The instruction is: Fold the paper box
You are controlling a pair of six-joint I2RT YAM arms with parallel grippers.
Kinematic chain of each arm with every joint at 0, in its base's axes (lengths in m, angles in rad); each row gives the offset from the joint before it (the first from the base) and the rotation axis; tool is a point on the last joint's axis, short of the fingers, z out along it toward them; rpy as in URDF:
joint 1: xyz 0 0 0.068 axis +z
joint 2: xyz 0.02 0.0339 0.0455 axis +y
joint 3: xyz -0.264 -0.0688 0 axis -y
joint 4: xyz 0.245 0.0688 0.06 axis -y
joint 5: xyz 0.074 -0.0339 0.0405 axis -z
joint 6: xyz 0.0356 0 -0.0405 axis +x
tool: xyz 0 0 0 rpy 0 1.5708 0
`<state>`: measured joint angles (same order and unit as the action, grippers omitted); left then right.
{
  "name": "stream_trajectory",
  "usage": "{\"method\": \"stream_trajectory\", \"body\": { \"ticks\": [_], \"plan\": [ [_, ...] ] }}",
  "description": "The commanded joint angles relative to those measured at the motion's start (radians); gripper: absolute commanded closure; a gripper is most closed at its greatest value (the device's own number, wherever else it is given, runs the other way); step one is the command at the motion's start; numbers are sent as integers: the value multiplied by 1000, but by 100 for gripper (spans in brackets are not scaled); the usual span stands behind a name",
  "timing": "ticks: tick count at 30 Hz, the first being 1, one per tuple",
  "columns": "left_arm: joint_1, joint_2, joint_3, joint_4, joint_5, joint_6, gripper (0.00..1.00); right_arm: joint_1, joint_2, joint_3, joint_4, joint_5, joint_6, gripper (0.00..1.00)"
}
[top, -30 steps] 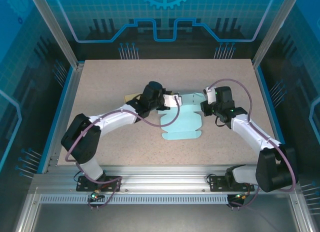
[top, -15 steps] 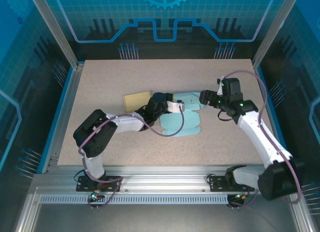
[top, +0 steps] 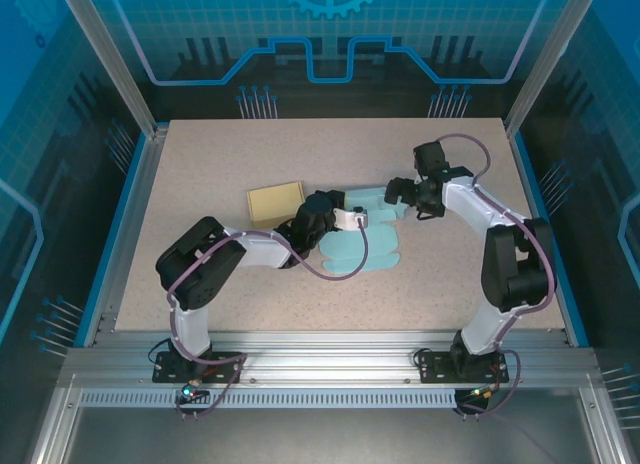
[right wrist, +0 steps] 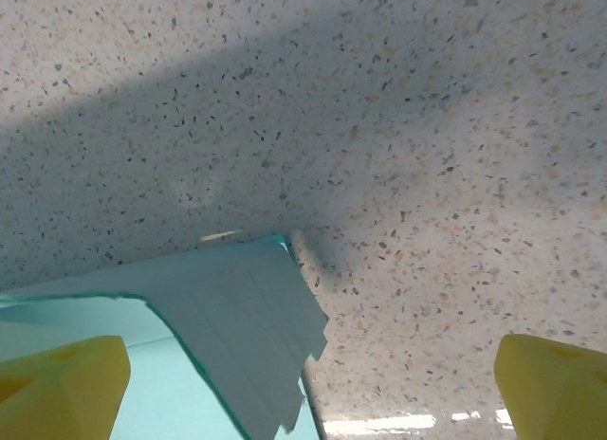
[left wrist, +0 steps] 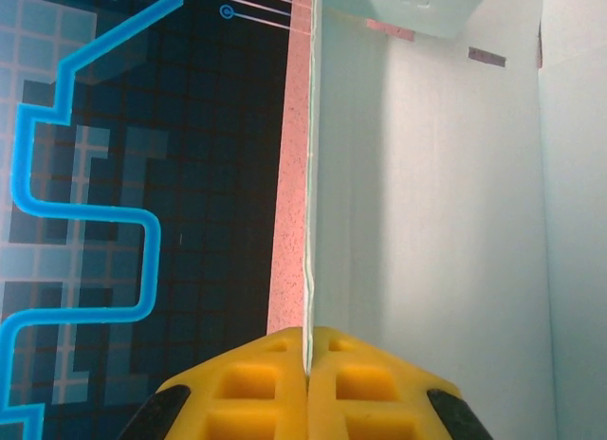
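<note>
paper box (top: 366,252): mid-worktop (top: 200,164), mostly flat, long axis roughly near-to-far | left fingers (left wrist: 248,388) clamped on its far panel's edge | right fingers (right wrist: 62,378) spread wide, holding nothing | far-right flap (right wrist: 242,317) lies between them, nearer the left pad, so right arm's closest imo
</note>
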<state>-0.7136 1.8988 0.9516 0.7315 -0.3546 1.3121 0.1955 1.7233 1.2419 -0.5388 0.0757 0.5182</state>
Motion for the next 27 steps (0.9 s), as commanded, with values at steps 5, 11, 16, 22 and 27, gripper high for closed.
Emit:
{"method": "stream_trajectory", "body": {
  "ticks": [5, 11, 16, 22, 27],
  "plan": [
    [-8, 48, -3, 125, -29, 10, 100, 17, -92, -125, 80, -53, 89, 4],
    [14, 18, -32, 139, 6, -99, 100, -16, -300, -313, 98, -78, 148, 21],
    [36, -9, -40, 88, 59, -144, 100, 9, -449, -449, 216, -194, 135, 24],
    [63, -33, -47, 62, 128, -212, 100, 11, -402, -472, 318, -261, 127, 33],
    [65, -33, -45, 62, 146, -214, 100, 33, -258, -375, 352, -330, 89, 43]
  ]
}}
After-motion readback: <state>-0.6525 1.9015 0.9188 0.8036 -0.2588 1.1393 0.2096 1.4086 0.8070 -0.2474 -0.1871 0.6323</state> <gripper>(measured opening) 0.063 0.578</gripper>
